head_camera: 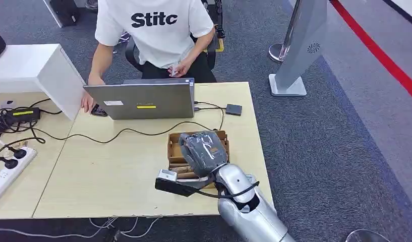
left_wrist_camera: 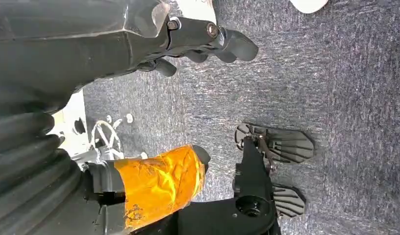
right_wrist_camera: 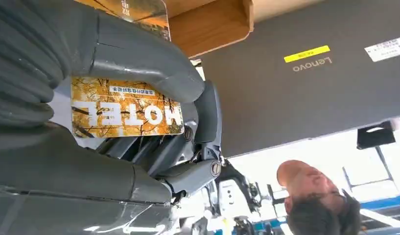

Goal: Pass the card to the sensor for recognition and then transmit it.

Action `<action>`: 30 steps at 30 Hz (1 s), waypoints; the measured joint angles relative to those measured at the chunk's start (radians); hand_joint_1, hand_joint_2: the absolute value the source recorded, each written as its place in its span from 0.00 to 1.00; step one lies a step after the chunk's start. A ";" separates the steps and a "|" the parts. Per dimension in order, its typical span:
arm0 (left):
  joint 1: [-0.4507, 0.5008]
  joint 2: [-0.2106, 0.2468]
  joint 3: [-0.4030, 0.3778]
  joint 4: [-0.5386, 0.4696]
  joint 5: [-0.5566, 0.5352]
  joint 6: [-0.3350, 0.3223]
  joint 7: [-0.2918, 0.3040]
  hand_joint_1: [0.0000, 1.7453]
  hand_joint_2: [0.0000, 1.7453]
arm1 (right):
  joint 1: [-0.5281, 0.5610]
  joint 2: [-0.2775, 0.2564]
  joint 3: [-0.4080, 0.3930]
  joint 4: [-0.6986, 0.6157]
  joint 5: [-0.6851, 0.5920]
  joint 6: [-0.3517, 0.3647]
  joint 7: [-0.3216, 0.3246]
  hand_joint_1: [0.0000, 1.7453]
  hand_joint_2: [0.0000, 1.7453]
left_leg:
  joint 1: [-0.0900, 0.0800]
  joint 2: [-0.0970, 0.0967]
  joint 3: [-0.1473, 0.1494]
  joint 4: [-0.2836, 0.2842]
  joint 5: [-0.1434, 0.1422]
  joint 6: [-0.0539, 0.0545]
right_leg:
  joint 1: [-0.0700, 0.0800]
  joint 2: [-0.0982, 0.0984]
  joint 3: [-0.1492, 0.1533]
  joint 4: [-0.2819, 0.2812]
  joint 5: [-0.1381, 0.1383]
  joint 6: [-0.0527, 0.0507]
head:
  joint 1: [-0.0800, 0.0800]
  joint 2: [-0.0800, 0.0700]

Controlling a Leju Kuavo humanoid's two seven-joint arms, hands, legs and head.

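Note:
An orange card (right_wrist_camera: 124, 107) printed HOTEL is pinched in my right hand (right_wrist_camera: 153, 161), thumb over its face and dark fingers behind it. In the head view that right hand (head_camera: 203, 151) hovers over a small cardboard box (head_camera: 172, 143) near the table's right front. The box (right_wrist_camera: 217, 24) holds another card (right_wrist_camera: 139, 12). A small dark sensor box (head_camera: 233, 109) lies further back on the table, cabled to the laptop (head_camera: 143, 101). My left hand (left_wrist_camera: 188, 98) hangs over grey carpet, fingers and orange-taped thumb (left_wrist_camera: 158, 181) apart, holding nothing.
A person in a white shirt (head_camera: 153, 30) sits behind the laptop, one hand by its left side. Black cables (head_camera: 118, 132) cross the table. A power strip (head_camera: 7, 171) and a white box (head_camera: 37, 70) lie at the left. A grey stand (head_camera: 299, 50) is on the carpet right.

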 joint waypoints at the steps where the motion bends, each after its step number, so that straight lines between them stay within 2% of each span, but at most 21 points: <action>1: 0.000 0.000 0.000 0.000 -0.001 -0.001 0.000 0.00 1.00 | -0.007 0.000 0.005 -0.003 -0.007 0.009 0.011 0.98 1.00 | 0.000 0.000 0.000 0.000 0.000 0.000 | 0.000 0.000 0.000 0.000 0.000 0.000 | 0.000 0.000; 8: -0.003 -0.001 -0.001 0.000 -0.017 0.000 0.013 0.00 1.00 | -0.088 0.018 0.015 0.050 -0.165 0.148 0.105 1.00 1.00 | 0.000 0.000 0.000 0.000 0.001 0.000 | 0.000 0.000 0.000 0.000 0.001 0.000 | 0.000 0.000; 11: -0.008 -0.002 -0.003 0.000 -0.025 0.002 0.023 0.00 1.00 | -0.134 0.051 -0.015 0.117 -0.267 0.202 0.199 1.00 1.00 | 0.000 0.000 0.000 0.000 0.002 0.001 | 0.000 0.000 0.000 0.000 0.001 0.000 | 0.000 0.000; 13: -0.011 -0.003 -0.009 0.000 -0.027 0.008 0.027 0.00 1.00 | -0.173 0.068 -0.044 0.163 -0.291 0.216 0.230 1.00 1.00 | 0.000 0.000 0.000 0.000 0.002 0.001 | 0.000 0.000 0.000 0.000 0.001 0.000 | 0.000 0.000; 17: -0.012 -0.003 -0.016 0.000 -0.027 0.010 0.031 0.00 1.00 | -0.213 0.079 -0.074 0.210 -0.301 0.221 0.241 1.00 1.00 | 0.000 0.000 0.000 0.000 0.002 0.001 | 0.000 0.000 0.000 0.000 0.002 -0.001 | 0.000 0.000; 30: -0.012 -0.001 -0.016 0.000 -0.027 0.011 0.031 0.00 1.00 | -0.220 0.083 -0.139 0.254 -0.295 0.212 0.240 1.00 1.00 | 0.000 0.000 0.000 0.000 0.002 0.001 | 0.000 0.000 -0.001 0.000 0.002 -0.001 | 0.000 0.000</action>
